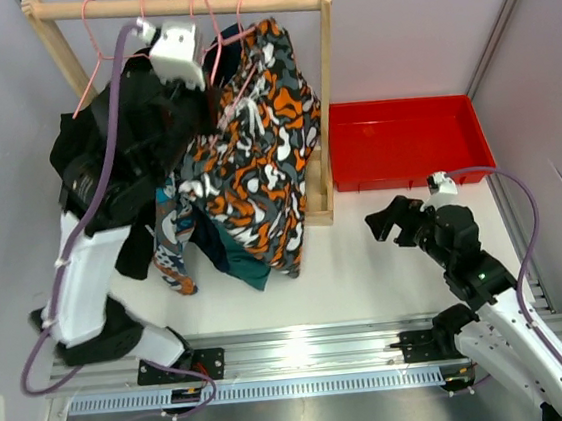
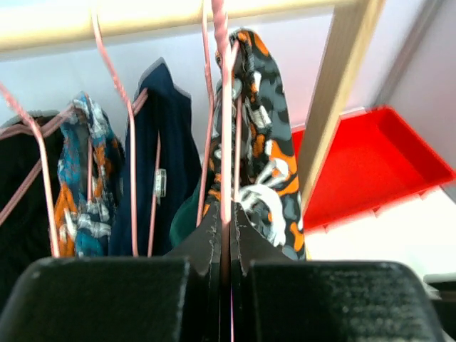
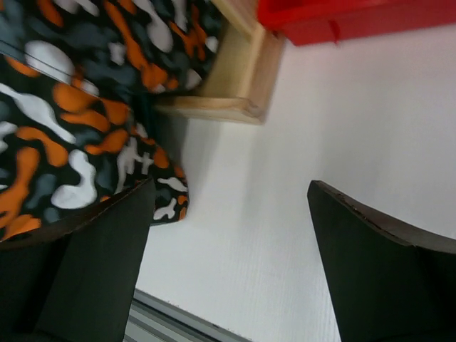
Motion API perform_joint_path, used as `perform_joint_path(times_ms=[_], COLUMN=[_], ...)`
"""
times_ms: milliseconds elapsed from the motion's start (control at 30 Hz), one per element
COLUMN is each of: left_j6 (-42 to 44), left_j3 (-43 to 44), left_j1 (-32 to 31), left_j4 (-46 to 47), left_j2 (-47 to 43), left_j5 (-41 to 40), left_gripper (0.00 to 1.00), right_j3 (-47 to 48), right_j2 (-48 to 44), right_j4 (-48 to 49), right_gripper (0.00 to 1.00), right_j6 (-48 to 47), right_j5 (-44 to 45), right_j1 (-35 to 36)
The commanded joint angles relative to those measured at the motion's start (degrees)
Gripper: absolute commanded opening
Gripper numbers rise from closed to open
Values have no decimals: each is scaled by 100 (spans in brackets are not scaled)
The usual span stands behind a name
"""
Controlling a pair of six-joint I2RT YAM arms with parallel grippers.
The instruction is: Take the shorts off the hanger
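Shorts all look to be on the rack except the orange camo pair in the top view, bunched in the upper left of the frame. Orange camo shorts hang furthest right, with teal shorts and blue camo shorts poking out lower down. Left arm reaches up into the bunch, and its tip is lost behind cloth and its own white camera box. Right claw sits centre right over the surface, jaws wide with nothing in them, just below the red bin.

Left wrist view: left claw is pinched shut on a pink hanger wire running up the middle of the frame. Orange camo hangs right behind it, navy shorts are to the left, and black shorts sit at the far left edge. That wire carries the orange camo pair, and its hook is cut off at the top edge.

Right wrist view: open fingers, orange camo hem in the upper left, rack foot beside it, nothing touched.

My worry is that a thin wire in a flat pinch could swivel or slip now that it's lifted. The hangers are also packed tight, so pulling one might snag a neighbour or rock the rack.
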Motion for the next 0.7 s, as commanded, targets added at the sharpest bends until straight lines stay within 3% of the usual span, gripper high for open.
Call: perform_joint_path(times_ms=[0, 100, 300, 500, 667], left_j6=[-311, -504, -830, -1050, -1111], left_j3=[-1857, -3183, -4139, -3351, -2690], left_j1=[-64, -143, -275, -328, -328], left_j4=[-457, -289, -447, -597, -895], left_j2=[-858, -1958, -3083, -3340, -3085], left_j5=[486, 925, 2358, 3245, 3378], left_gripper=[0, 0, 0, 0, 0], right_j3=[439, 650, 1318, 2144, 2172], right_j2=[-95, -131, 360, 1186, 1538], right_j4=[836, 1310, 2093, 1970, 2163], right_gripper=[95, 98, 99, 99, 100], right_j6=[-404, -614, -729, -1318, -1354], right_j5=[-930, -1634, -2681, -2490, -2341], right_j1=[31, 40, 136, 523, 708])
